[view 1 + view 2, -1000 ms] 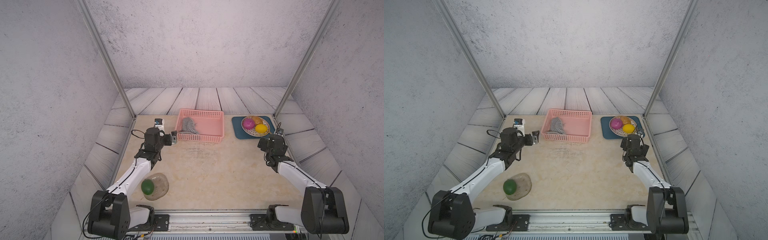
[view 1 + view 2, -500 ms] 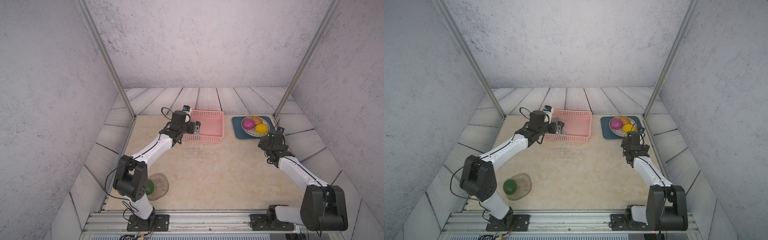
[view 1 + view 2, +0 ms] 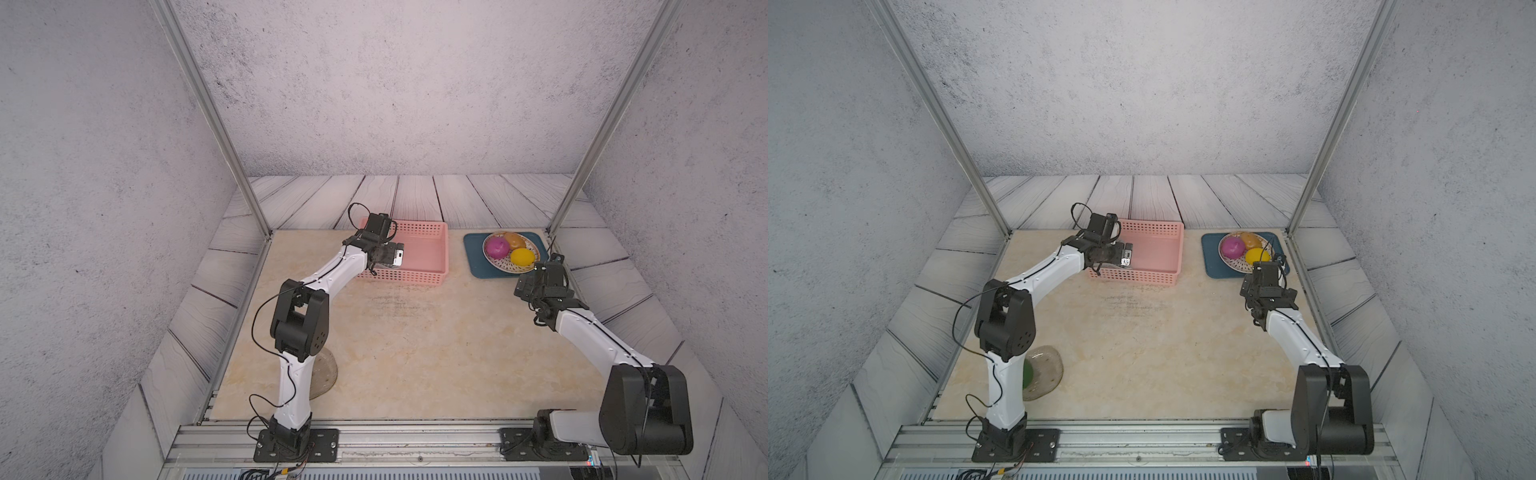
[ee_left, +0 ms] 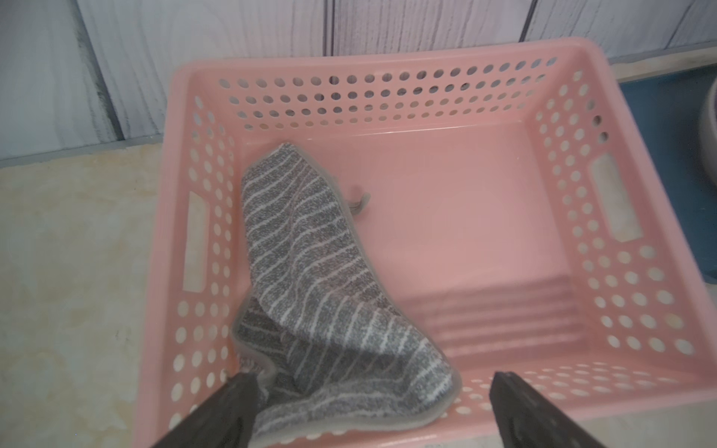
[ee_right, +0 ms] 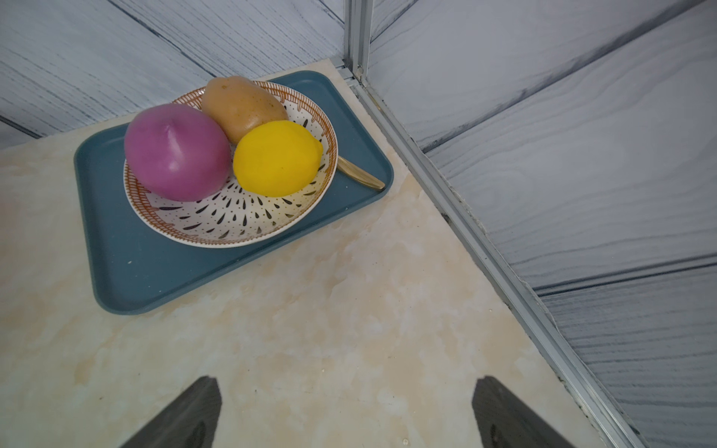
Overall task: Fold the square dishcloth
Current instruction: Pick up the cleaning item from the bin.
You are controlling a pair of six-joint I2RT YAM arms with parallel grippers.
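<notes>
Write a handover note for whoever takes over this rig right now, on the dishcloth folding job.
Left gripper: open, hovering over the pink basket, jaws straddling the near end of the dishcloth, no grip.
Right gripper: open, empty, above bare table near the blue tray.
The dishcloth lies crumpled inside the basket's left end.
Done: nothing folded.
Left: grasp it, lift it out, spread it on the table, fold.
</notes>
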